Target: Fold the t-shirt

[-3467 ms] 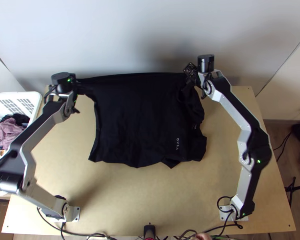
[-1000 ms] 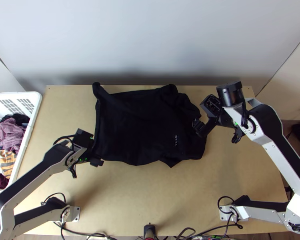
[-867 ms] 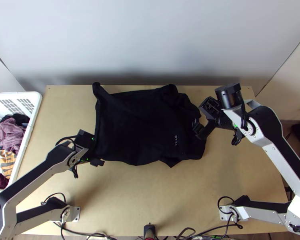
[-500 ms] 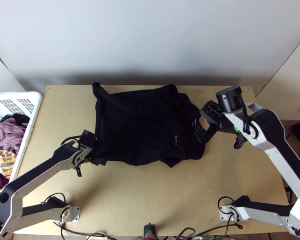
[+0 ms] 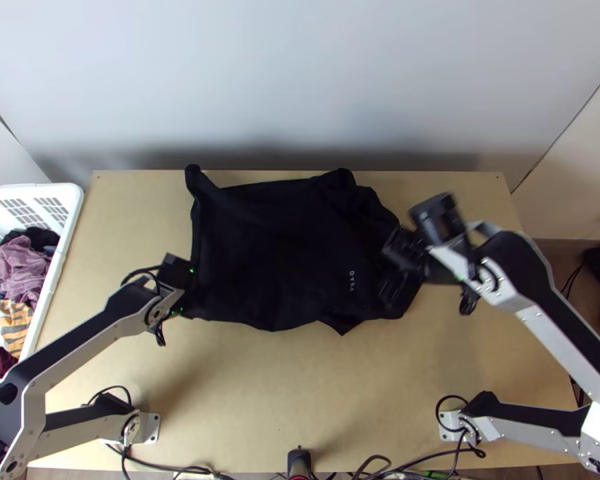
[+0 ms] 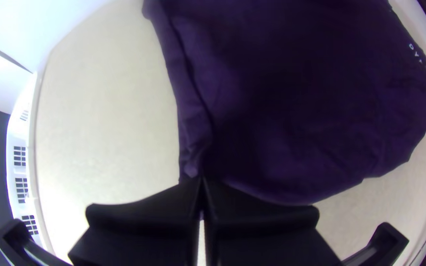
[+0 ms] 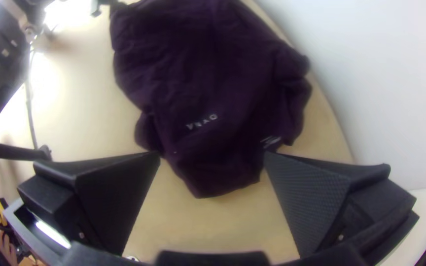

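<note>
Left jaws closed on crosswise t-shirt (image 5: 276, 248)

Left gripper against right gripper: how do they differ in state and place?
The left gripper is shut on the black t-shirt; the right gripper is wide open, holding no cloth. In the top view, the left gripper is at the shirt's lower left corner, the right gripper by its right side. Both have wide, flat black fingers.

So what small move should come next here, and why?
Probably lower the right gripper and close it on the t-shirt's edge: its fingers are open on either side of that end, while the left gripper already pinches the near left corner, so both ends could be held for a fold.
</note>
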`<act>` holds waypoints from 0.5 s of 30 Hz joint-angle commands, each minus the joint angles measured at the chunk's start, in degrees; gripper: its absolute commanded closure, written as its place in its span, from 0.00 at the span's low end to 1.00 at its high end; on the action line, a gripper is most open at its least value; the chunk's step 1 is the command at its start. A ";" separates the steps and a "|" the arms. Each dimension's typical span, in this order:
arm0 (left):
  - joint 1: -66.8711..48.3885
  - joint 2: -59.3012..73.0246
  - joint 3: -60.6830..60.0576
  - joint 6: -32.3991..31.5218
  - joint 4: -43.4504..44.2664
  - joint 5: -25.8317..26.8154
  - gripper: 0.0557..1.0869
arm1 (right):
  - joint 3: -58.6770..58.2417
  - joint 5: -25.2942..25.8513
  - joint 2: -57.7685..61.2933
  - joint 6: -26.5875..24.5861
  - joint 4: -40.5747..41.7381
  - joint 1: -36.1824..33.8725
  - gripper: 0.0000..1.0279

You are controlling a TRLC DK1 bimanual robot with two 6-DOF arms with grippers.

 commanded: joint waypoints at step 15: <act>3.05 -0.80 4.30 -0.10 0.32 -1.54 0.97 | -16.07 -6.24 6.82 0.42 7.37 23.04 0.04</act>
